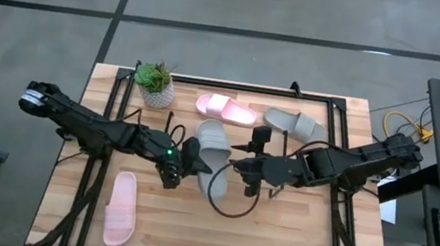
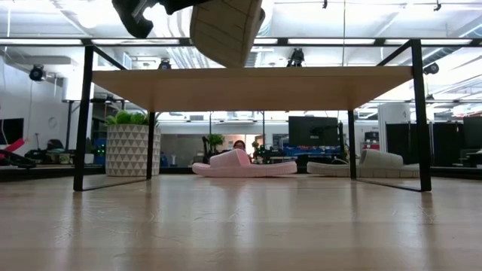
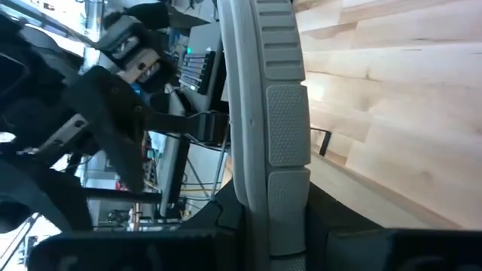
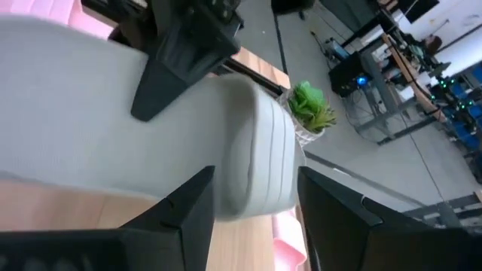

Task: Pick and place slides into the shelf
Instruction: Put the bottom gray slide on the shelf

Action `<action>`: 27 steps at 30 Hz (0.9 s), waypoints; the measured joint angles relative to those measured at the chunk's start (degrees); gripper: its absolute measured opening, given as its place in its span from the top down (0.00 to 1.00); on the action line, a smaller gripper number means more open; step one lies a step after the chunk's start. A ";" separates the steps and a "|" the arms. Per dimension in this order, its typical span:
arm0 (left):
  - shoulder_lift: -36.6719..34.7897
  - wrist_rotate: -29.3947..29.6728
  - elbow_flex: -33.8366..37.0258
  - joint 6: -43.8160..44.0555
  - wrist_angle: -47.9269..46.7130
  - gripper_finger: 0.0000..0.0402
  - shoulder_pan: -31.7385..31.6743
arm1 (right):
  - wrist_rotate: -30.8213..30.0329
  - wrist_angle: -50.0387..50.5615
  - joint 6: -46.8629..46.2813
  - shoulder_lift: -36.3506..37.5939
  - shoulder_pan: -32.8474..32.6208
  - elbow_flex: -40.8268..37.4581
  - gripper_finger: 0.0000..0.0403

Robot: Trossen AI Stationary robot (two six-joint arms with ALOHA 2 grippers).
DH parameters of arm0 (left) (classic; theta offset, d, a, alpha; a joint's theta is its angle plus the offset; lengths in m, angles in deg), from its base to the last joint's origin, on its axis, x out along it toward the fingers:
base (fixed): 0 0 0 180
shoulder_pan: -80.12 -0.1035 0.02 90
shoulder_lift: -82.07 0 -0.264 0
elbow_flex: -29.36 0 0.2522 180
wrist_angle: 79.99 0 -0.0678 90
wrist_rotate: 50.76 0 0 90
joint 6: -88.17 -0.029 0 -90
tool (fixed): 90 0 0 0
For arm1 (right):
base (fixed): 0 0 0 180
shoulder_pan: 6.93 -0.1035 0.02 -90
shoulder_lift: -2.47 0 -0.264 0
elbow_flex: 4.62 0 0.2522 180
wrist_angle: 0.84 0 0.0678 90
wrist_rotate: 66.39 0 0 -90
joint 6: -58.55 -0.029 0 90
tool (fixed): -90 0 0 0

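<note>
My left gripper (image 1: 187,163) (image 3: 271,245) is shut on a grey slide (image 1: 212,152), which shows high up with its ribbed sole (image 2: 226,26) in the low view. My right gripper (image 1: 248,181) (image 4: 252,226) is open just right of that slide. In its wrist view its fingers stand on either side of the slide's rounded end (image 4: 256,177); I cannot tell whether they touch it. The shelf (image 2: 252,86) (image 1: 234,84) stands in the middle of the table. A pink slide (image 1: 226,108) (image 2: 245,164) and a second grey slide (image 1: 295,123) (image 2: 369,162) lie flat behind it. Another pink slide (image 1: 122,207) lies sole-down near the near-left corner. My left gripper pinches the grey slide between its two fingers at one long side edge (image 3: 275,211), coming level from the table's left. The slide is lifted clear of the table, above the shelf's board, with its length running away from the fingers and its sole tilted toward the near edge.
A potted plant (image 1: 156,84) (image 2: 129,147) stands at the shelf's far-left corner. A black cable loop (image 1: 226,200) hangs below my right gripper. Bare wooden table (image 1: 272,242) spreads along the near side. The black table-edge frame (image 1: 340,235) runs along both sides.
</note>
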 joint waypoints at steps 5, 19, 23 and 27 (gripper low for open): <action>0.36 0.00 -1.21 -1.38 0.10 0.89 0.00 | 0.92 -0.20 0.00 0.09 0.05 0.00 0.56; 3.36 -0.02 -4.20 -3.40 0.29 0.89 0.02 | 0.74 0.08 1.41 -1.18 1.43 0.04 0.57; 3.15 -0.02 -4.37 -3.40 0.11 0.89 0.04 | 0.72 1.98 0.99 -1.18 2.43 0.04 0.57; 2.97 -0.05 -4.72 -3.42 0.51 0.89 0.04 | 0.74 2.59 0.14 -1.18 3.92 0.04 0.57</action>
